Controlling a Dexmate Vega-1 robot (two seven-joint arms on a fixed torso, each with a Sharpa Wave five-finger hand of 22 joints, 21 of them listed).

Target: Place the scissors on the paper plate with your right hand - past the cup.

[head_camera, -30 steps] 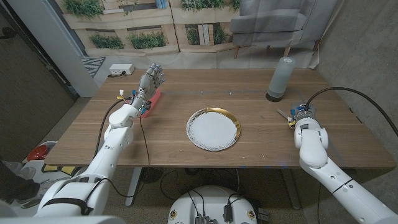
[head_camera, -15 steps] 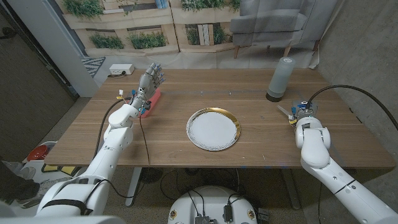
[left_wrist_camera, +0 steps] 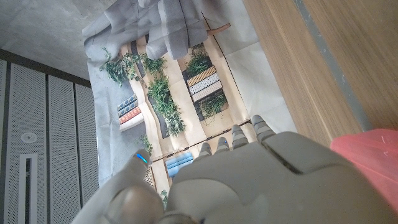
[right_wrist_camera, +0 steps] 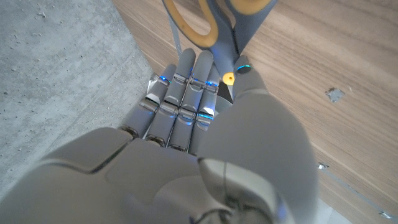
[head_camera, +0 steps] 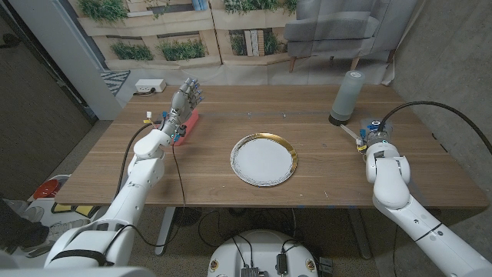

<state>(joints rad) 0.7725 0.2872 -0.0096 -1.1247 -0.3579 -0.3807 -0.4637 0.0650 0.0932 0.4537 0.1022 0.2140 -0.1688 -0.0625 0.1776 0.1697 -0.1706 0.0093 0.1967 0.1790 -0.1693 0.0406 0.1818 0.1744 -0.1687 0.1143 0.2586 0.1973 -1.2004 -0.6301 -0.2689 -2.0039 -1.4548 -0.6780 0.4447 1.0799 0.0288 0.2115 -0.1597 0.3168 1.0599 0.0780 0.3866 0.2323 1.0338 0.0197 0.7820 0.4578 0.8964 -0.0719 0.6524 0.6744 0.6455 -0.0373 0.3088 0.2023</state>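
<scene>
**Operator:** Since the earlier frame my right hand [head_camera: 374, 137] has slid a little farther up the table toward the cup [head_camera: 346, 97]. In the right wrist view its fingers [right_wrist_camera: 186, 93] are closed around the scissors [right_wrist_camera: 214, 25], near the pivot, with the yellow-lined handle loops just beyond them.

**Listener:** How will they handle?

**Operator:** I judge them light, rigid and smooth, so they could twist in the grip; holding close to the pivot should keep them steady.

**Listener:** What is there, counted?

**Operator:** Nearest, one gold-rimmed paper plate [head_camera: 264, 161] at mid-table. Farther off, one scissors, one grey cup, and one red object [head_camera: 188, 125] beside my left hand [head_camera: 187, 97], which is raised with fingers extended, holding nothing.
</scene>
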